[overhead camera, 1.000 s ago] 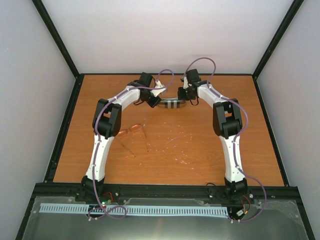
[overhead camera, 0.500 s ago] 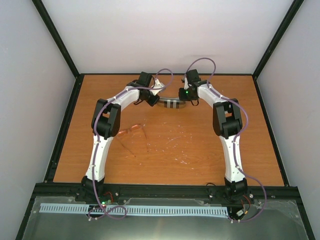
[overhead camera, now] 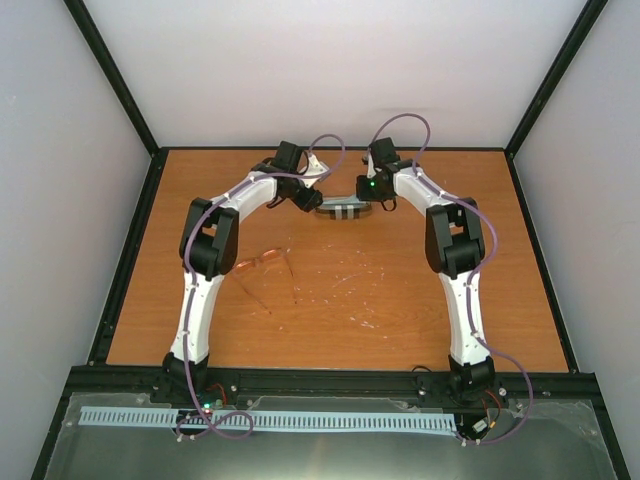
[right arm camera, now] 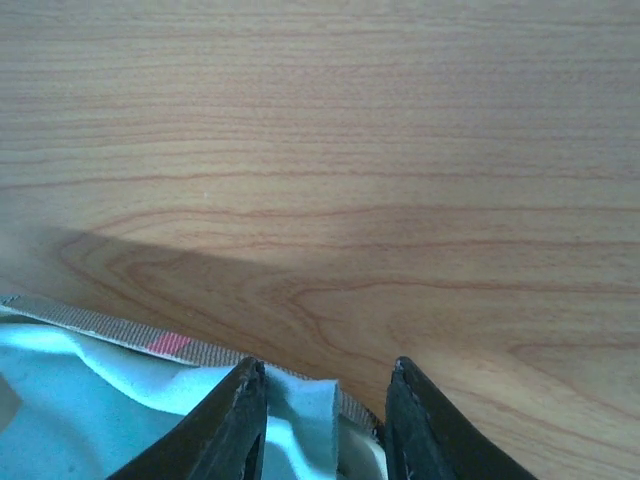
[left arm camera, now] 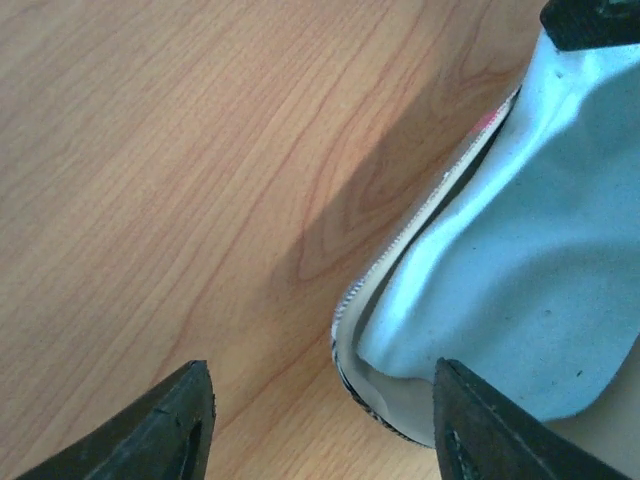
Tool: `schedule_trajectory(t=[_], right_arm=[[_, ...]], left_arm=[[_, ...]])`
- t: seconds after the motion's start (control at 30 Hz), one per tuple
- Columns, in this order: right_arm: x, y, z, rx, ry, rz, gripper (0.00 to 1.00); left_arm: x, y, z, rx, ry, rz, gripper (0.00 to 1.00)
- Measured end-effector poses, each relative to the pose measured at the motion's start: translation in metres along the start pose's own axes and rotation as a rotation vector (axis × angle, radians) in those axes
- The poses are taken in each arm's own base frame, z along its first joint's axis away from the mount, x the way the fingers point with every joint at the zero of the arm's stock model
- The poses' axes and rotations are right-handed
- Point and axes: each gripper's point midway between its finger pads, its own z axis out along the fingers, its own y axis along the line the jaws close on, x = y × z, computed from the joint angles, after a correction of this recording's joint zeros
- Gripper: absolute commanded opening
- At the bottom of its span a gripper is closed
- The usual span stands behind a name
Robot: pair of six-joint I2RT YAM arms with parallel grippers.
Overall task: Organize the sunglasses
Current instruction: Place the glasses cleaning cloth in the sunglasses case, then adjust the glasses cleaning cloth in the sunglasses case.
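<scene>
Bench (overhead camera: 400, 300): carries everything; both arms reach to its far part.
Case (overhead camera: 343, 208): lies flat btwn the two grippers, one at each end, prob. so its mouth can be worked from both sides.
Cloth (left arm camera: 520, 250): light blue, inside case, up against zip rim.
Sunglasses (overhead camera: 262, 265): on bench, nearer than case & to its left, apart from it; not packed yet.
Left gripper (left arm camera: 320, 400): jaws wide, astride case end, clamping nothing.
Right gripper (right arm camera: 325, 400): jaws slightly parted, cloth fold btwn them, no pinch seen.
</scene>
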Motion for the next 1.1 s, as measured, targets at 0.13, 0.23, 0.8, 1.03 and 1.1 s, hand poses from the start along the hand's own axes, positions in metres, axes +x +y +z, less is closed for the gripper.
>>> schedule_trajectory(t=[0.13,0.23,0.8,1.03,1.1], right_arm=[[-0.007,0.004,-0.014,0.009,-0.028,-0.005,0.37],[-0.014,0.009,-0.032,0.012,-0.059,-0.011,0.38],[0.011,0.037,-0.093,0.037,-0.117,-0.039,0.07],[0.052,0.033,-0.076,0.041,-0.038,-0.035,0.07],[0.057,0.034,-0.073,0.040,-0.024,-0.034,0.08]], left_arm=[[-0.005,0.000,-0.006,-0.008,-0.019,0.001,0.67],[-0.003,-0.002,-0.011,-0.011,-0.021,-0.001,0.69],[0.008,0.001,-0.027,-0.079,-0.025,-0.044,0.75],[0.011,0.009,-0.043,-0.112,-0.047,-0.092,0.72],[0.014,0.013,-0.046,-0.120,-0.047,-0.109,0.71]])
